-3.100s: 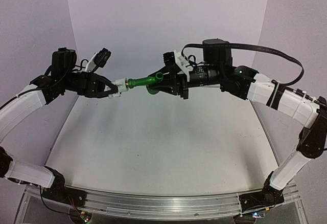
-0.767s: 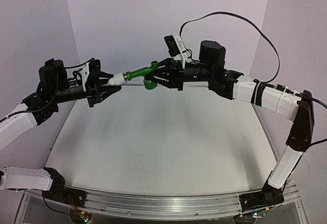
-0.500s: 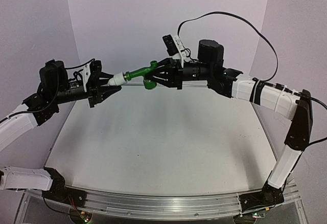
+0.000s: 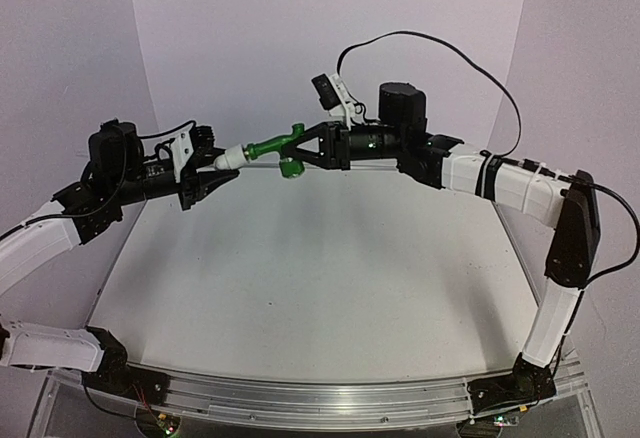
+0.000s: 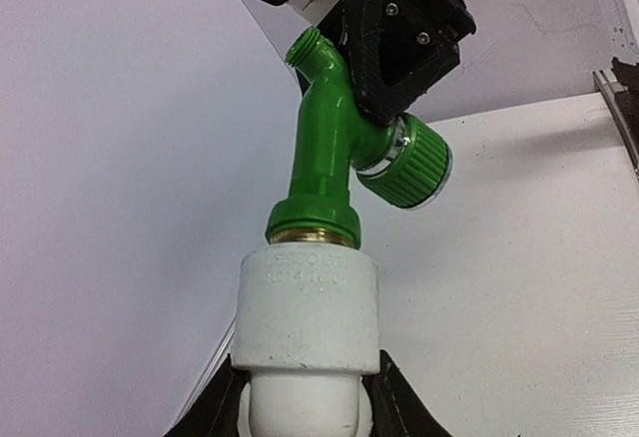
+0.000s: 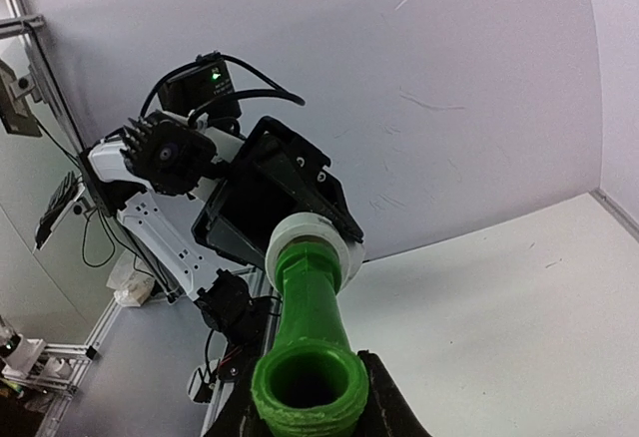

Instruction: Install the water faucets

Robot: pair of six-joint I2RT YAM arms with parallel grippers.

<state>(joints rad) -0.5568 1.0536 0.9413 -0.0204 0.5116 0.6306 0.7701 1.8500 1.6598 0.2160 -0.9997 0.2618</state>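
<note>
The water faucets piece is held in the air between both arms, above the far side of the table. It is a green tap (image 4: pixel 268 145) with an angled stem and a green knob (image 4: pixel 291 166). Its brass-ringed end sits in a white fitting (image 4: pixel 230 157). My left gripper (image 4: pixel 215 164) is shut on the white fitting (image 5: pixel 307 307), one black finger (image 5: pixel 213 409) on each side. My right gripper (image 4: pixel 303 148) is shut on the green tap (image 6: pixel 310 302) near its open threaded mouth. In the right wrist view the white fitting (image 6: pixel 303 233) sits against the left gripper's black fingers.
The white table (image 4: pixel 320 278) lies below the held parts, with purple walls behind and on both sides. A metal rail (image 4: pixel 320 398) carries the arm bases at the near edge. A black cable (image 4: pixel 430 43) loops above the right arm.
The right gripper has moved a little left and down with the tap. The left wrist has shifted right with the fitting. Both grips are unchanged.
</note>
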